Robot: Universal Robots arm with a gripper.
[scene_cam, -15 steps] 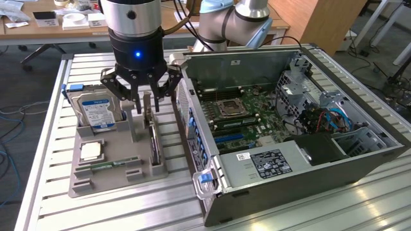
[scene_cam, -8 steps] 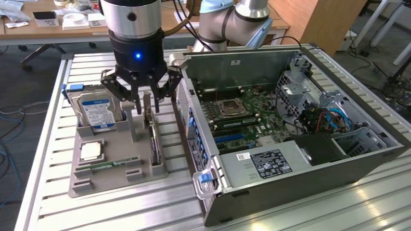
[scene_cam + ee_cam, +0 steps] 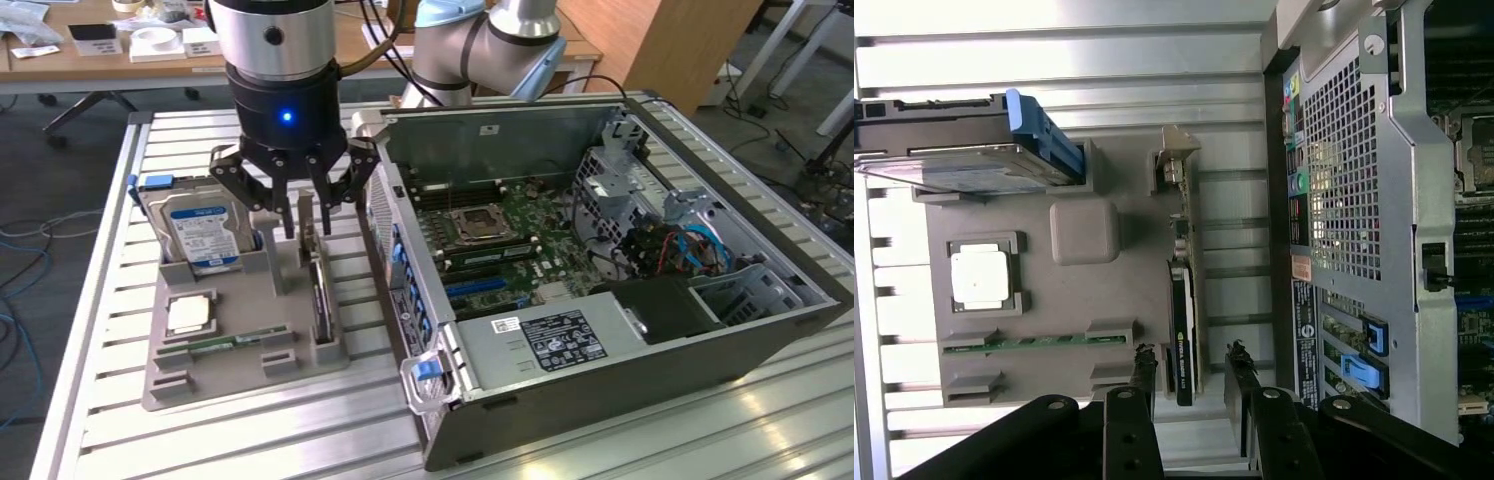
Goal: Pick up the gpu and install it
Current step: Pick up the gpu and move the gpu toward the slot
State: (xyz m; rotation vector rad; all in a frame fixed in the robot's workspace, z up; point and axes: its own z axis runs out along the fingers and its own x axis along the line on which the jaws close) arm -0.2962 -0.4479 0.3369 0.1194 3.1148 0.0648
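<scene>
Black tool (image 3: pixel 1190 355) spread wide, straddling gpu (image 3: pixel 1182 300) upper edge.

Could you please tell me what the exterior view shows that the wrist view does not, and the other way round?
Exterior adds: the arm's body, the power supply and the blue cables inside the open case. Wrist adds: the coloured ports on the case's rear panel. Both: the gray tray holding the hard drive and the upright gpu, with the open gripper flanking the gpu.

Room either side of gpu (image 3: pixel 320 285) (case (image 3: pixel 408 300) near).
</scene>
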